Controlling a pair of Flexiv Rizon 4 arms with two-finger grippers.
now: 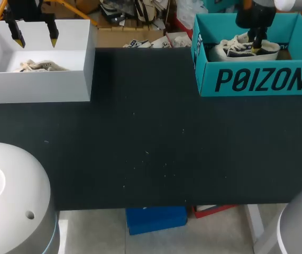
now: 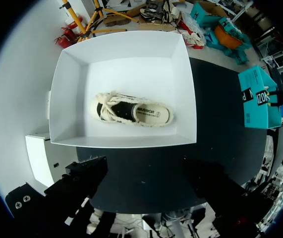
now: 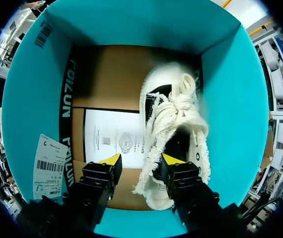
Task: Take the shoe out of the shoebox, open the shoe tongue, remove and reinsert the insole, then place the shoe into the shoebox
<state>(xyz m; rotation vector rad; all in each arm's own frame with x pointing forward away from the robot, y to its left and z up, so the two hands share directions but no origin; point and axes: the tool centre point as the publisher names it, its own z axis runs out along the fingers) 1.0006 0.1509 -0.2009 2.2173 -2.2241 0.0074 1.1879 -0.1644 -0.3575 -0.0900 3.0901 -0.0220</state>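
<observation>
Right gripper (image 3: 142,159) hung part open over the shoe (image 3: 178,111) inside the teal shoebox (image 3: 32,99) (left gripper (image 1: 36,40) was spread wide).

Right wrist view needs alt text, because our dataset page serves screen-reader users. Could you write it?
The right end effector hangs open inside a teal shoebox, one yellow-tipped finger over a cream, frayed-edge shoe, the other over the cardboard floor beside it. A printed paper sheet lies next to the shoe.
</observation>
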